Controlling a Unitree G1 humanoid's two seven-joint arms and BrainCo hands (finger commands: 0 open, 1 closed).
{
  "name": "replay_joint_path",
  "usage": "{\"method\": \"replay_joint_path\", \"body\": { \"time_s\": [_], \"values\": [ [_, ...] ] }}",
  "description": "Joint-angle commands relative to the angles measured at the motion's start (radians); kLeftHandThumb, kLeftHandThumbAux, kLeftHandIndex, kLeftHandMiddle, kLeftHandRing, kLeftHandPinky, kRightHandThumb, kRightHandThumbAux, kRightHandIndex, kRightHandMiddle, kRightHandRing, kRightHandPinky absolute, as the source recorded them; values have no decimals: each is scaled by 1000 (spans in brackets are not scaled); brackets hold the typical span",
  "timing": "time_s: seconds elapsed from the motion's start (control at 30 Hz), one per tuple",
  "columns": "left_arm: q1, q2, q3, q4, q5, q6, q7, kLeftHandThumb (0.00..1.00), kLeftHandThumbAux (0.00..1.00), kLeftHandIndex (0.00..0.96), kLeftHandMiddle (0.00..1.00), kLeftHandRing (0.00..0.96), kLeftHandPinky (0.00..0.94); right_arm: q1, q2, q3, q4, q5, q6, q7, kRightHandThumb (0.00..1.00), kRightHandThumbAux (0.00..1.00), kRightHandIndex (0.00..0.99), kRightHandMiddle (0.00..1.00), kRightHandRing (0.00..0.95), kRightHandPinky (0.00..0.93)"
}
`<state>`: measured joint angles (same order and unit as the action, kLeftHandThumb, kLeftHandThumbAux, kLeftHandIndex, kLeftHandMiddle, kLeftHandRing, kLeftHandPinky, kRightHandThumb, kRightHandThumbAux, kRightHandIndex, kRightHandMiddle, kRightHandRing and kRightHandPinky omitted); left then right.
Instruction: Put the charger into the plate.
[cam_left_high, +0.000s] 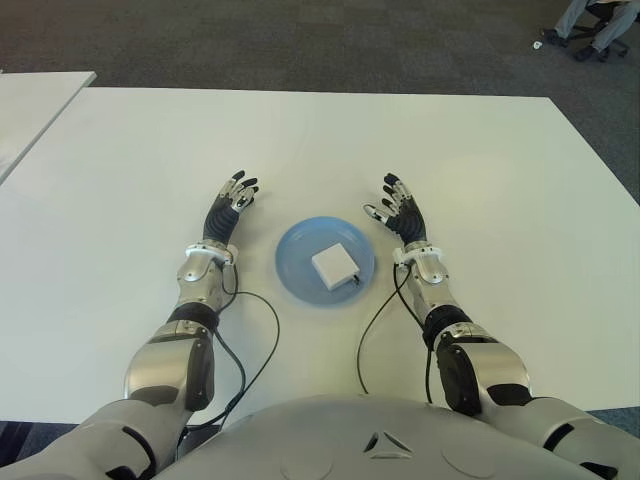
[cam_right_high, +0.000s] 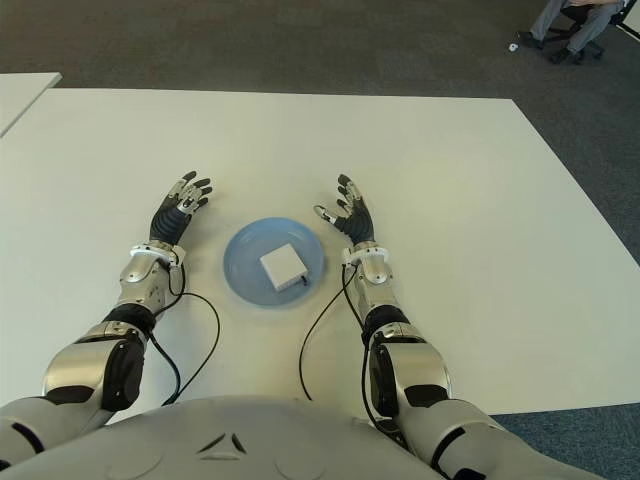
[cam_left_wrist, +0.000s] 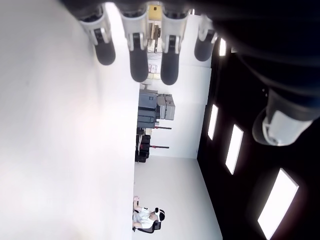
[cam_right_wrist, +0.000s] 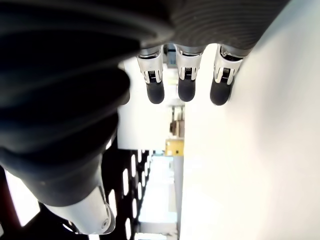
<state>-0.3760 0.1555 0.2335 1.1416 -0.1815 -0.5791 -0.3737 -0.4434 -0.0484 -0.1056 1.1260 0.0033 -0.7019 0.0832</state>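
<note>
A white square charger (cam_left_high: 334, 266) lies inside the round blue plate (cam_left_high: 298, 250), a little right of its middle, on the white table (cam_left_high: 320, 140). My left hand (cam_left_high: 231, 200) shows to the left of the plate, fingers spread and holding nothing. To the plate's right is my right hand (cam_left_high: 399, 209), also spread and empty. Both wrist views show straight fingers (cam_left_wrist: 137, 55) (cam_right_wrist: 186, 82) with nothing between them.
Black cables (cam_left_high: 255, 350) run from both forearms back toward my body across the table's near part. A second white table (cam_left_high: 30, 105) stands at the far left. A seated person's legs (cam_left_high: 590, 25) show on the carpet at the far right.
</note>
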Motion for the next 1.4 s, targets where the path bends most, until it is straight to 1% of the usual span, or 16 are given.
{"method": "replay_joint_path", "body": {
  "time_s": [0.03,0.2,0.33,0.47,0.7,0.93,1.03,1.23,1.4],
  "values": [
    [71,6,4,62,6,80,-4,0,471,9,172,153,109,-4,19,-24,19,30,0,4,0,828,51,68,28,34],
    [70,7,6,64,3,79,-6,0,475,13,179,160,119,-9,19,-47,27,47,13,4,0,814,43,61,23,30],
    [70,10,7,65,3,79,-7,0,478,13,177,159,116,-13,19,-61,31,58,18,4,0,785,37,57,21,30],
    [70,11,7,65,4,78,-9,0,478,12,174,155,112,-16,20,-70,33,62,18,4,0,761,35,57,21,29],
    [70,13,10,65,4,82,-10,0,474,6,166,150,117,-19,31,-108,27,103,10,27,0,712,47,71,33,41],
    [68,14,15,68,5,90,-13,0,475,10,171,158,141,-17,34,-131,30,124,12,50,0,694,53,77,38,40],
    [68,14,17,68,6,89,-15,0,475,12,172,159,131,-17,33,-135,32,128,19,53,0,691,51,76,36,37],
    [72,14,15,65,11,84,-13,0,476,12,173,159,121,-18,33,-140,43,121,43,36,0,675,34,62,22,15],
    [76,12,12,62,18,84,3,0,477,11,167,154,121,-22,32,-131,62,99,81,-6,0,664,11,40,5,2]
  ]
}}
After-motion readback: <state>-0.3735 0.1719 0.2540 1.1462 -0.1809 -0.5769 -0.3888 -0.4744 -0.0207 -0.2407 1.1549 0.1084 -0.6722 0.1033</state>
